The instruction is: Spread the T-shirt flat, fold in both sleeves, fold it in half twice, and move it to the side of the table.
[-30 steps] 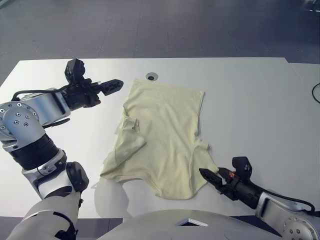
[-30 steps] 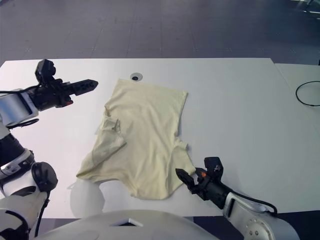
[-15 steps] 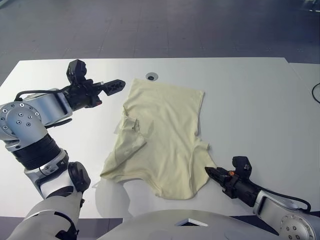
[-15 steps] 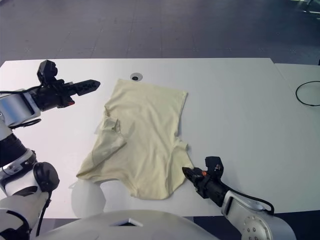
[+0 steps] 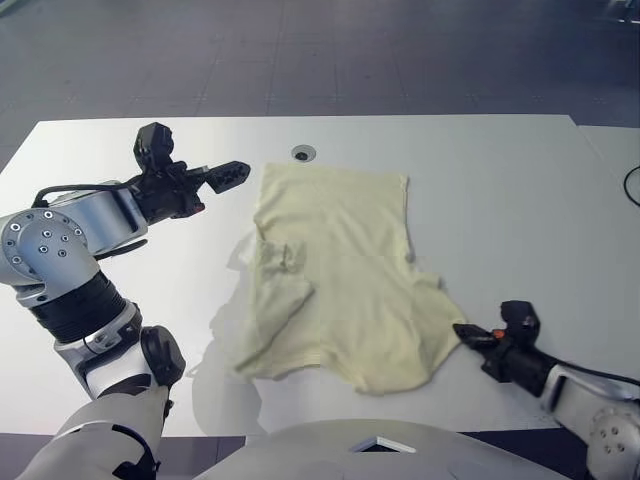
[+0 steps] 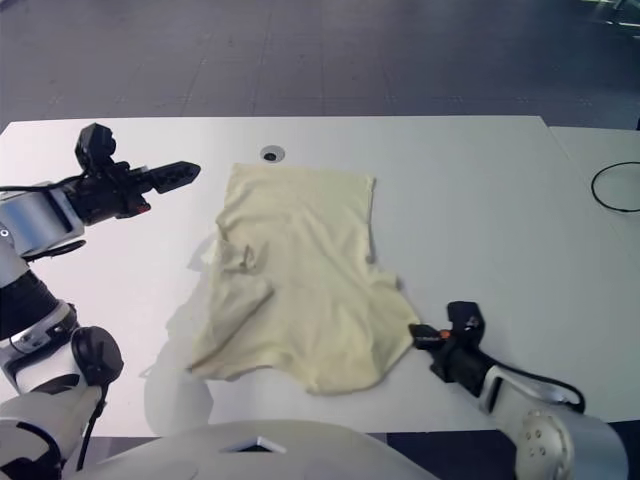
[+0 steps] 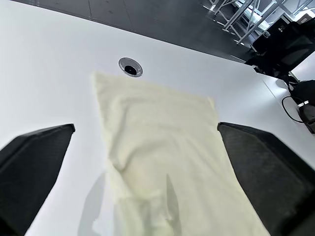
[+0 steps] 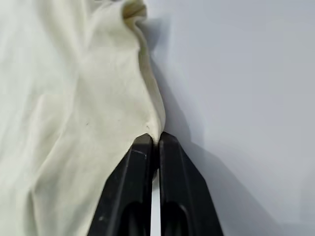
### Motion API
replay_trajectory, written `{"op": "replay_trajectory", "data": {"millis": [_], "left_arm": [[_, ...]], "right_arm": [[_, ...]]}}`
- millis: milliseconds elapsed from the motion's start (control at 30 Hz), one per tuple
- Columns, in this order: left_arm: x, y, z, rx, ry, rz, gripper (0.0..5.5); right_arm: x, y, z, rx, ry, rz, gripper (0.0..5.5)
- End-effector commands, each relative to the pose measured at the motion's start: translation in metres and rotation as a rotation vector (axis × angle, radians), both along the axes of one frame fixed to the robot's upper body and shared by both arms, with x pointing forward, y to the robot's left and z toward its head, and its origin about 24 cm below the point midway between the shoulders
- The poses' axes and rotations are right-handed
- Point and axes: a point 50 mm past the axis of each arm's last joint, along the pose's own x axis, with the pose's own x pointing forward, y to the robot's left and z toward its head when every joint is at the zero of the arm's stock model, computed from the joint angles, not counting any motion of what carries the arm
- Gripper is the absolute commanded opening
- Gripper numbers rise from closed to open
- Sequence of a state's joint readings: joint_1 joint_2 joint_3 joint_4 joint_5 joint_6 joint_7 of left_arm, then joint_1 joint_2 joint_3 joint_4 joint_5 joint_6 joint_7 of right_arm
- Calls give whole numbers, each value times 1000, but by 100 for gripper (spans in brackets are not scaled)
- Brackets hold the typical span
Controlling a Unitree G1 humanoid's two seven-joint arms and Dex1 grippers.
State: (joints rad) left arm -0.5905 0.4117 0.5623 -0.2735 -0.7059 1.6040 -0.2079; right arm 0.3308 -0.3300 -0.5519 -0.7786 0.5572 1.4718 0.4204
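White table (image 5: 500,180) is filling the near field; dark tiled floor (image 5: 300,50) is showing beyond its far edge. A round hole (image 5: 303,153) is sitting in the tabletop at 12 o'clock of the T-shirt (image 5: 340,270), just beside the cloth's far edge. A black cable (image 6: 615,185) is looping at 3 o'clock, well apart from the shirt.

The pale yellow shirt is lying mid-table, long axis running 12 to 6. Its far part is lying flat; its near part is wrinkling, with a bunched fold on the 9 o'clock side.

The left arm is bending at the elbow. The left gripper (image 5: 232,172) is hovering at 10 o'clock of the shirt, apart from the cloth, its fingers (image 7: 34,147) spreading wide and holding nothing.

The right arm is lying low along the near edge. The right gripper (image 5: 462,330) is sitting at the shirt's 4 o'clock corner, its fingers pinching tight on the cloth's edge.
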Motion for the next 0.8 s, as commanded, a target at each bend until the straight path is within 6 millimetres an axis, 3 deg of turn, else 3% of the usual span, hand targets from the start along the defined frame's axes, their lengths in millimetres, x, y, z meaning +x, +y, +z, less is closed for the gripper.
{"op": "replay_trajectory", "data": {"millis": [33,133,400,633,800], "left_arm": [[-1,2,-1,10,6,21,540],[-2,1,-2,8,6,22,540],[-7,-1,-9,-4,9,35,540],[-8,-5,-11,-12,6,38,540],[-10,-6,-14,-18,6,52,540]], "right_arm": [[11,-33,8,-97,-18,-49,0],[20,-34,15,-104,-52,-21,0],[42,7,52,-46,-228,121,0],[36,41,41,27,-206,203,0],[25,28,36,-10,-145,165,0]]}}
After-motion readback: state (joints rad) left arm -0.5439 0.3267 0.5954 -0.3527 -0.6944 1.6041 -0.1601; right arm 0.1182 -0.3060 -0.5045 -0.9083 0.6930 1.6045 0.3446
